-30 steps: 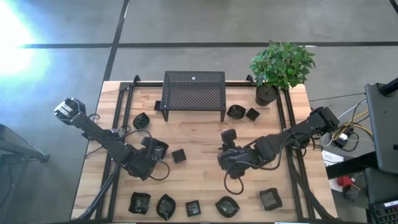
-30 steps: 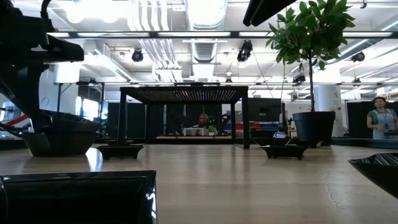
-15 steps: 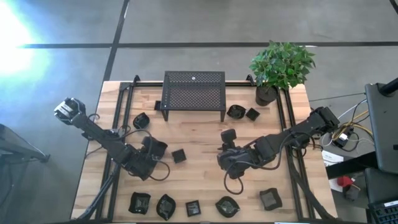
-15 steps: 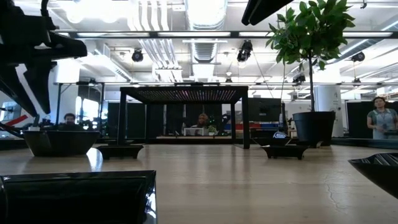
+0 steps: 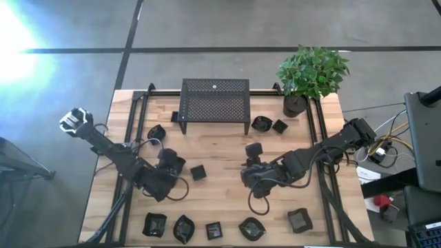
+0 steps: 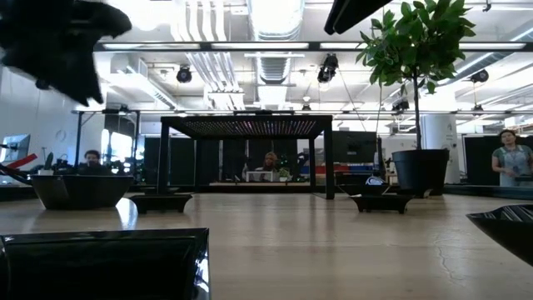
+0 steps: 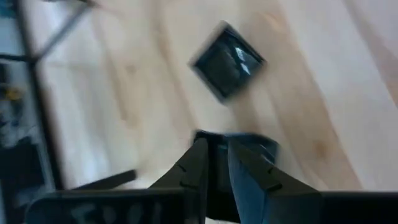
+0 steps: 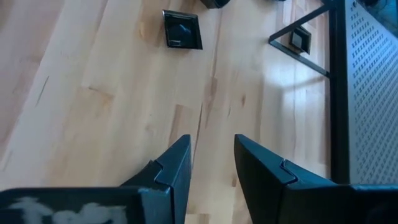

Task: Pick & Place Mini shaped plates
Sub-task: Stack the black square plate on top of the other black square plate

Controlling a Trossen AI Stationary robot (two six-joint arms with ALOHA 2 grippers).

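My left gripper [image 7: 216, 144] hangs well above the table in front of the black perforated metal stand [image 5: 214, 105], off its left leg. Its fingers are parted only a little and carry nothing. The low view shows it lifted clear of the glossy black shallow dish [image 6: 81, 190] that sits flat on the wood beneath it. I take that dish as placed, so the next pick turns on the small square glossy black plate [image 5: 198, 172]. This plate lies on bare wood in front of the stand, between my two grippers. From the left gripper it is straight ahead and near. From the right gripper [image 8: 211, 140], in front of the stand's right half with its fingers spread and empty, it is also straight ahead but well apart. So I judge the left arm the nearer one. The plate has no long axis to speak of. Seen from the left wrist it sits cornerwise to the fingers, so I would turn the wrist to close across two flat edges, not across the corners. Seen from the right wrist it sits nearly square-on. More small black plates wait along the table edge farthest from the stand, and a few sit beside its legs.
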